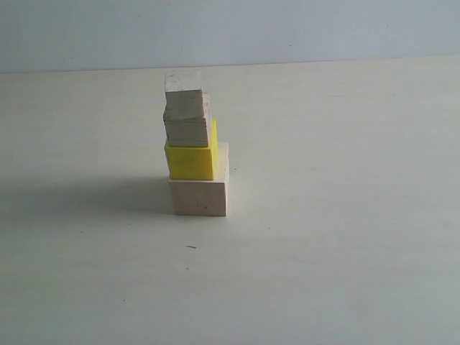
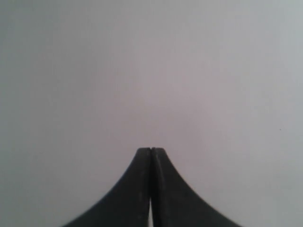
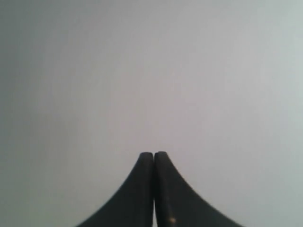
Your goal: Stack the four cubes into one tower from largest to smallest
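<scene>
In the exterior view a tower stands left of the table's middle. Its base is the large pale wood cube (image 1: 199,197). On that sits the yellow cube (image 1: 191,159), then the small wood cube (image 1: 187,124), with the tiny wood cube (image 1: 182,80) on top. The upper cubes sit shifted toward the left edge of the base. Neither arm shows in the exterior view. My left gripper (image 2: 151,149) is shut with nothing in it, facing a blank grey surface. My right gripper (image 3: 154,153) is shut too, holding nothing.
The pale table (image 1: 345,237) stretches all round the tower, with a light wall (image 1: 287,29) behind its far edge. A small dark speck (image 1: 191,246) lies in front of the tower. The tower's shadow falls to its left.
</scene>
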